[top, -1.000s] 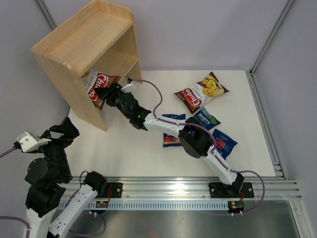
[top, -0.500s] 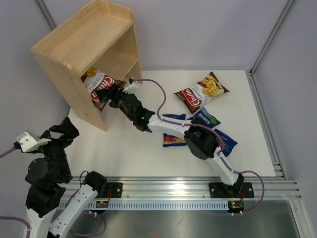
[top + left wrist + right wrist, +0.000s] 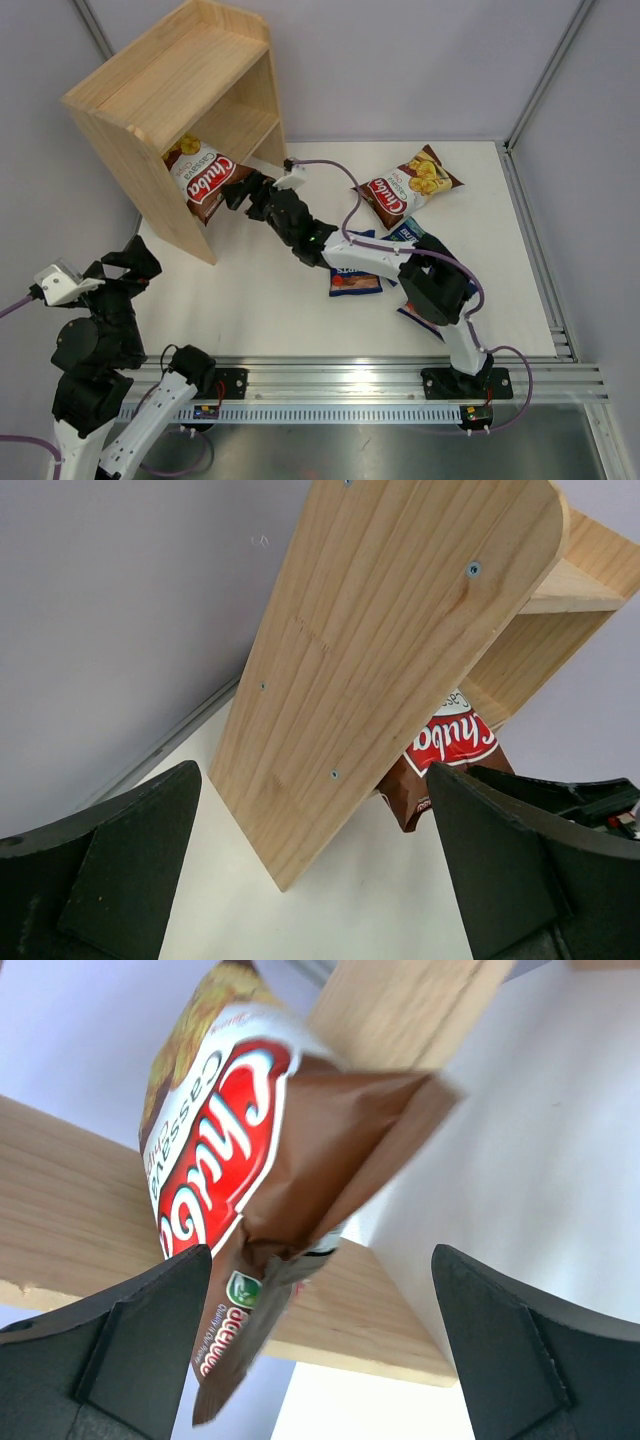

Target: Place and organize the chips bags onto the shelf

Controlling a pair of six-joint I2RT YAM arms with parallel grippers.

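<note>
R jaws wide, empty; Chuba bag [image 3: 203,178] dead ahead in shelf's [image 3: 170,65] lower tier, long axis near upright. L jaws wide, farther off. 2nd Chuba [image 3: 407,187] on desk [image 3: 260,300] behind R jaws.

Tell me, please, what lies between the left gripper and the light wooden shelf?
Only bare white table separates the left gripper from the shelf, per the left wrist view.

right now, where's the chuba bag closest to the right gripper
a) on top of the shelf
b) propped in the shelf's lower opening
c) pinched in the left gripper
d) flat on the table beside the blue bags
B: the Chuba bag stands propped in the lower opening of the shelf, and the right gripper is open just in front of it.
</note>
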